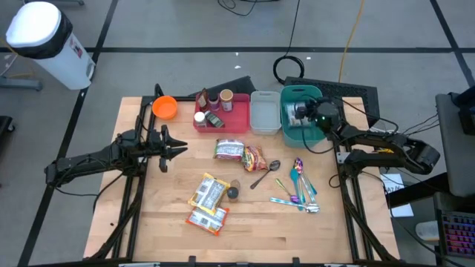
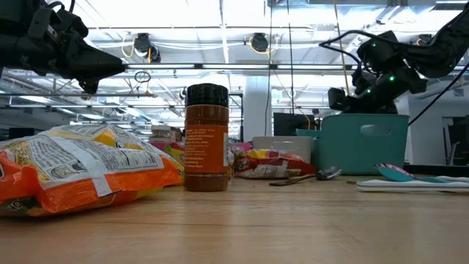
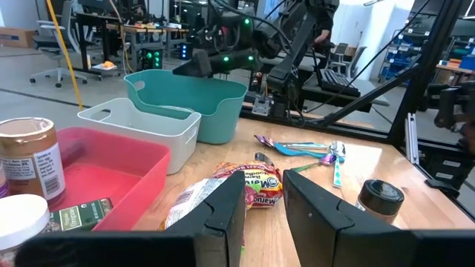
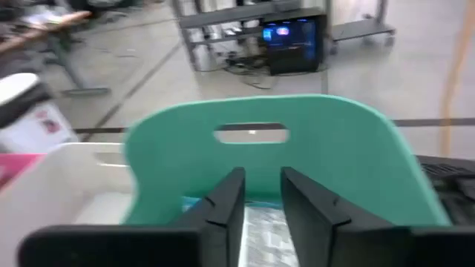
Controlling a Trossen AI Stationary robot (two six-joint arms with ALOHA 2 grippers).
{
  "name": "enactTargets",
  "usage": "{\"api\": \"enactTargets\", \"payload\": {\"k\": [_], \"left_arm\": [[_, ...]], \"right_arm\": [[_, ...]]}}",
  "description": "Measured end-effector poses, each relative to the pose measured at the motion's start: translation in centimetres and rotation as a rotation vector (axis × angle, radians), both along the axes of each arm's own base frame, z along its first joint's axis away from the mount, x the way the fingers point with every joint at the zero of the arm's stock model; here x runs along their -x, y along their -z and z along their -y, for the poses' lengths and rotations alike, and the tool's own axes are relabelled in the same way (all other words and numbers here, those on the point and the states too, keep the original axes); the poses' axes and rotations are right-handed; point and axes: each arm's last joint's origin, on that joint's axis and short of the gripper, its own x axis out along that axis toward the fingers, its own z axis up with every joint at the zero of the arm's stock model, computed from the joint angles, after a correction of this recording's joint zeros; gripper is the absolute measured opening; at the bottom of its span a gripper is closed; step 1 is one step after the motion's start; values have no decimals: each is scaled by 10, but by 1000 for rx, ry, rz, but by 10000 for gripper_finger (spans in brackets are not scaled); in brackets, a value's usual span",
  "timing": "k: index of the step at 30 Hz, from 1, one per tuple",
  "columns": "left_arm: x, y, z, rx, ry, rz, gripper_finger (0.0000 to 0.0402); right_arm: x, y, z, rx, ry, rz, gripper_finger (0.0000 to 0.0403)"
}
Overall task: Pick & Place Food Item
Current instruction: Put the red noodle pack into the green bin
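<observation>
My right gripper (image 1: 300, 113) hangs open over the teal bin (image 1: 291, 133) at the table's far right. In its wrist view the fingers (image 4: 260, 199) point nearly level toward the bin's far wall, above a silvery packet (image 4: 261, 226) that lies on the bin's floor. My left gripper (image 1: 177, 148) is open and empty above the table's left part, pointing toward the right edge. Two snack packets (image 1: 230, 150) (image 1: 254, 157) lie flat mid-table, and two more (image 1: 208, 191) (image 1: 207, 219) lie nearer the front. A brown spice jar (image 2: 206, 138) stands upright.
A white bin (image 1: 265, 113), a red bin (image 1: 223, 111) holding jars, and an orange bowl (image 1: 165, 107) line the far edge. A spoon (image 1: 265, 174) and several coloured utensils (image 1: 298, 190) lie at the right. The front of the table is bare wood.
</observation>
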Motion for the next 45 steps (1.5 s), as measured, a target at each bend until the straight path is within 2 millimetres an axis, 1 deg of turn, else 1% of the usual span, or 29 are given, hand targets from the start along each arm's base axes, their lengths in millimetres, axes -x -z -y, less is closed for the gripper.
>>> {"api": "enactTargets", "payload": {"k": [3,9,12,15,18,20,22,25,28,30,33,38,45], "left_arm": [[0,0,0,0,0,0,97],[0,0,0,0,0,0,97],[0,0,0,0,0,0,97],[0,0,0,0,0,1,97],[0,0,0,0,0,1,97],[0,0,0,0,0,1,97],[0,0,0,0,0,1,97],[0,0,0,0,-1,1,97],[0,0,0,-1,-6,1,97],[0,0,0,-1,-6,2,97],[0,0,0,-1,-7,2,97],[0,0,0,6,-7,2,97],[0,0,0,6,-7,1,97]], "right_arm": [[-4,-6,0,29,-114,53,118],[-20,-27,-9,151,-446,243,162],[-29,-41,-22,259,-627,341,178],[-39,-55,-42,376,-815,418,196],[-52,-65,-63,420,-957,451,221],[-64,-72,-76,414,-1027,428,239],[-77,-81,-88,384,-1093,364,256],[-96,-97,-105,296,-1113,178,277],[-113,-108,-117,210,-1076,-33,287],[-122,-107,-123,159,-1063,-136,287],[-138,-97,-129,117,-1098,-203,284],[-159,-61,-131,61,-1127,-339,278],[-176,-17,-131,-36,-1139,-468,278]]}}
